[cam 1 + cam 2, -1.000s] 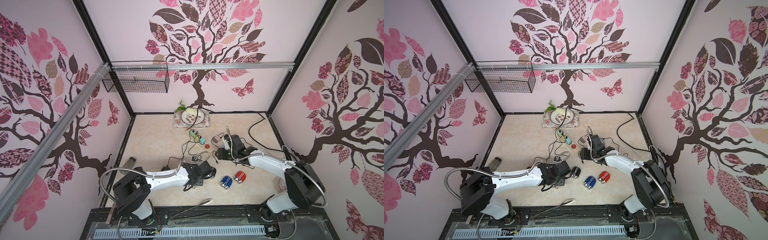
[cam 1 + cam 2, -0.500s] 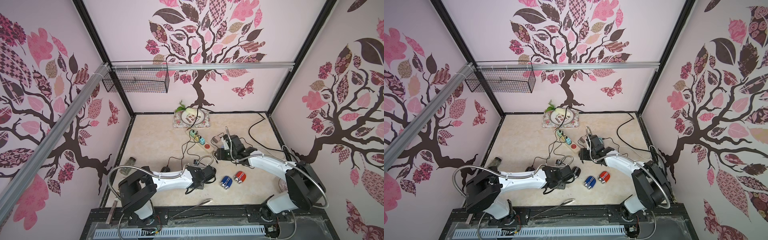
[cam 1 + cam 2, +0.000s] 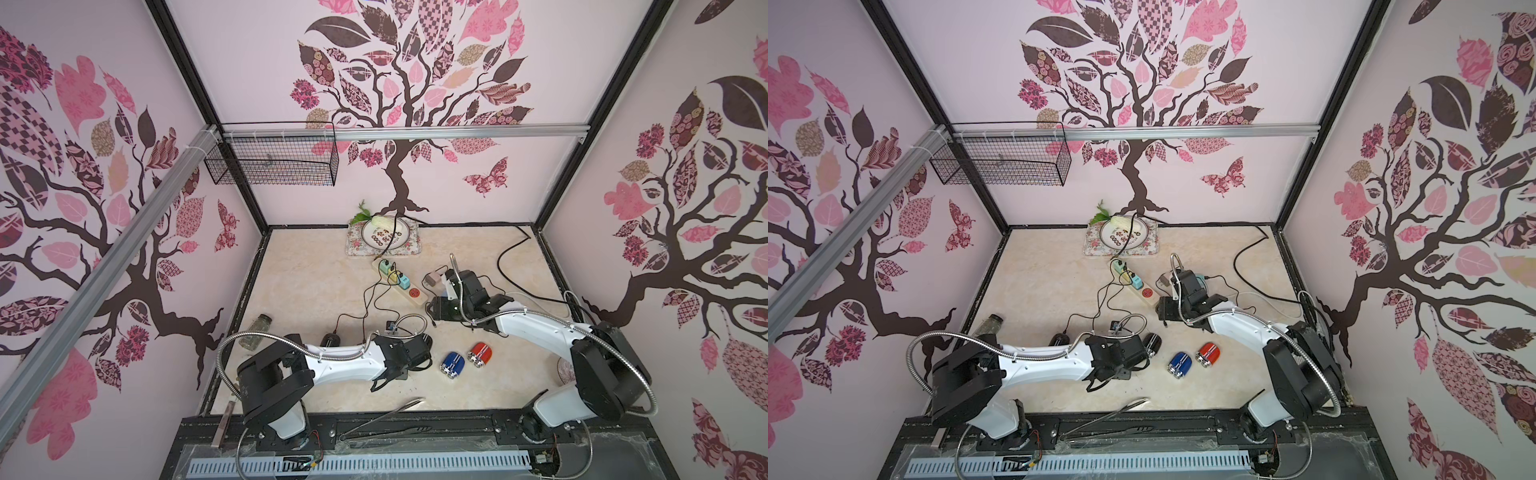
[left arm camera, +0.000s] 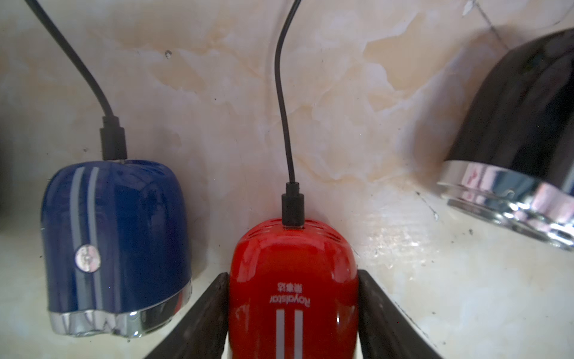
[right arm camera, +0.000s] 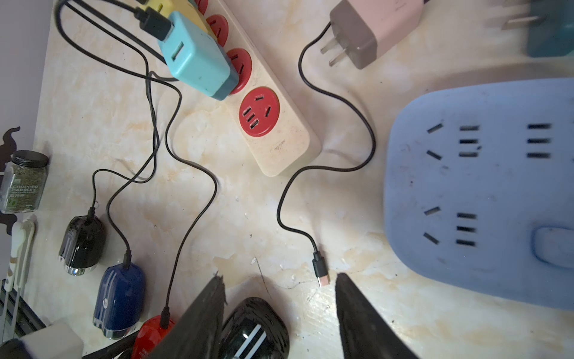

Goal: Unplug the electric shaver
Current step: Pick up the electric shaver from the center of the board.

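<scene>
Both fingers (image 4: 205, 314) of the left gripper (image 4: 292, 273) press the flanks of the red Royalstar shaver (image 4: 293, 279), clamping it on the marble-look tabletop (image 4: 341, 93) beside the blue shaver (image 4: 115, 233). Black charging cable (image 4: 281, 93) plugged into its end. Right gripper (image 5: 279, 276) jaws stand apart, closed on nothing, near a loose USB plug (image 5: 320, 269).

Left arm (image 3: 345, 365) and right arm (image 3: 536, 328): same build. Nearest the black base rail (image 3: 457, 430), white pedestals under bulky black joint housings; farther from the rail, long glossy white links; farthest, black wrist blocks. Ribbed silver conduit (image 3: 219, 362) loops along each arm, cinched with ties. Fingers (image 4: 198, 323) matte black, wedge-shaped.
</scene>
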